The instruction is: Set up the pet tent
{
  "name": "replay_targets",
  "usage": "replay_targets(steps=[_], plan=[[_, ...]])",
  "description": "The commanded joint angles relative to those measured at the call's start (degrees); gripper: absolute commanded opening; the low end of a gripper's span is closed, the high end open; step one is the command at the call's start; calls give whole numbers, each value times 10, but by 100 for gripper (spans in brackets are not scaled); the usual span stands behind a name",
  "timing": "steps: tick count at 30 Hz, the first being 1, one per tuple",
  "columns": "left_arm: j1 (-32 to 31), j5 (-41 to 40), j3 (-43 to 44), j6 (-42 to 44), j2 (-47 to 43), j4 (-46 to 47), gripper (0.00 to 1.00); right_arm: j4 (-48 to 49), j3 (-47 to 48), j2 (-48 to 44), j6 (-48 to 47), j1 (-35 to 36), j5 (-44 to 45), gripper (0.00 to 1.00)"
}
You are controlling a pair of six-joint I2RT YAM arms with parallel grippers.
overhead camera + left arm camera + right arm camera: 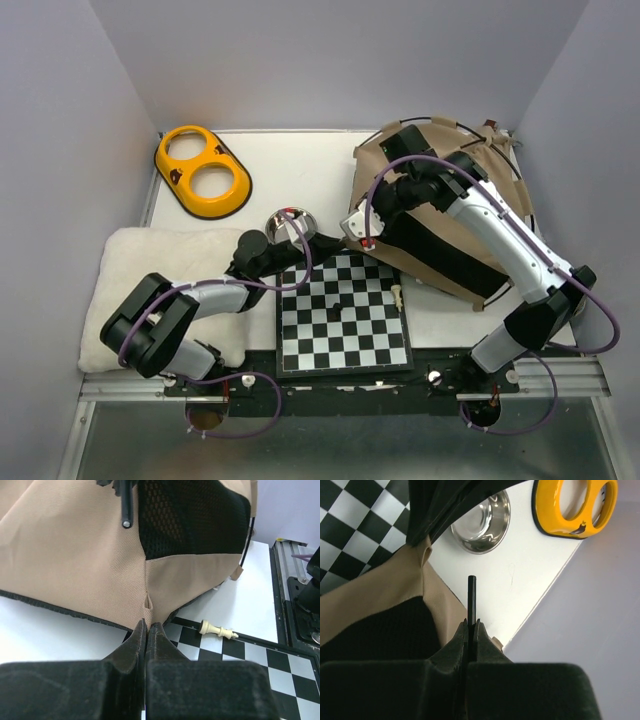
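The left gripper point(148, 626) has its jaws pressed together, the tips meeting the lowest corner point of the tent point(75, 555). Whether any fabric is caught between them I cannot tell. The right gripper point(471, 624) is pinched shut on a thin black pole point(471, 597), whose end sticks out straight past the fingertips, above the tent's tan edge.

From above, the chessboard point(300, 345) lies nearest the arm bases, between the two arms. A pale chess piece point(398, 295) lies on its side at the board's right edge. Left of the board a fluffy white cushion point(160, 255) sits under the left arm.

Just beyond the board's far edge both grippers meet at the tent's near-left corner, which reaches down to that edge. A steel bowl point(290, 222) stands just to their left.

The tent fills the far right part of the table point(300, 170), raised and spread open under the right arm, tan with a black mesh panel and a black band. Thin black poles arc around its far and right sides.

Farthest left, a yellow feeder point(205, 172) with two round holes lies flat, well apart from the tent.
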Motion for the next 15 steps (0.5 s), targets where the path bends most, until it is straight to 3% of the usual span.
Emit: replay_targets(steps=[1, 15], plan=[[3, -4, -7, -10, -28, 11, 0, -39, -30, -20, -34, -19, 50, 1], [2, -8, 34, -33, -12, -10, 0, -22, -106, -25, -54, -12, 42, 1]])
